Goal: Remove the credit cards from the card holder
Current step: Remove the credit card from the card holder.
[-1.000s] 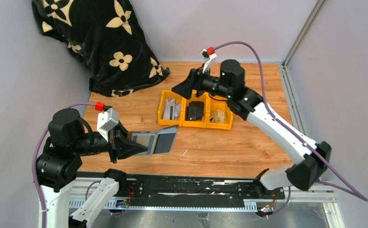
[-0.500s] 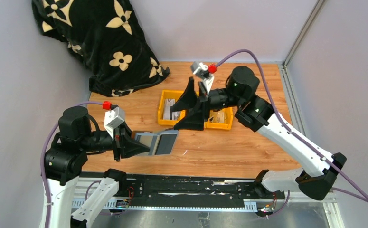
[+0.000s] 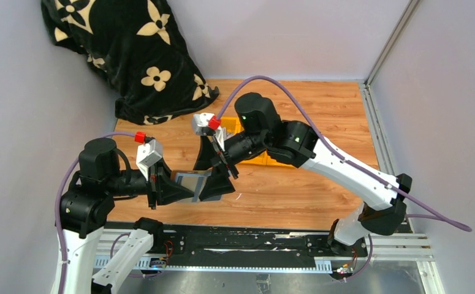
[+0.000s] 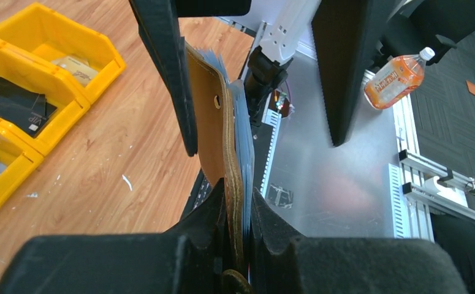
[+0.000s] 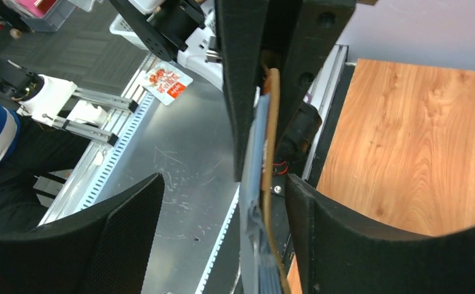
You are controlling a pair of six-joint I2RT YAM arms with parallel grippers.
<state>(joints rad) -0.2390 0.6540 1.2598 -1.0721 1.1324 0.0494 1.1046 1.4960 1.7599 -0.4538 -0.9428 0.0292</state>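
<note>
At the far left we see a black cloth with cream flowers (image 3: 130,55) heaped against the wall, its edge on the wooden table (image 3: 320,104). Near the table's left front edge, the left gripper (image 3: 186,192) points right. Its fingers (image 4: 207,208) are clamped on one end of the card holder (image 3: 193,182), which it holds off the table. From the left wrist view we see the brown leather of the card holder (image 4: 213,116) standing on edge, with thin blue-grey cards (image 4: 242,141) lying against its other face.

Just to the right, the right gripper (image 3: 213,171) reaches in from the far side with its jaws spread wide. Its fingers (image 4: 167,61) sit on either side of the holder's free end. The leather face lies close to one finger, and we cannot tell whether they touch. The right wrist view shows the holder (image 5: 270,153) edge-on in the gap between them.

Farther right and behind, a row of yellow bins (image 4: 100,73) sits on the table with small items inside. In the top view the right arm mostly hides it.
</note>
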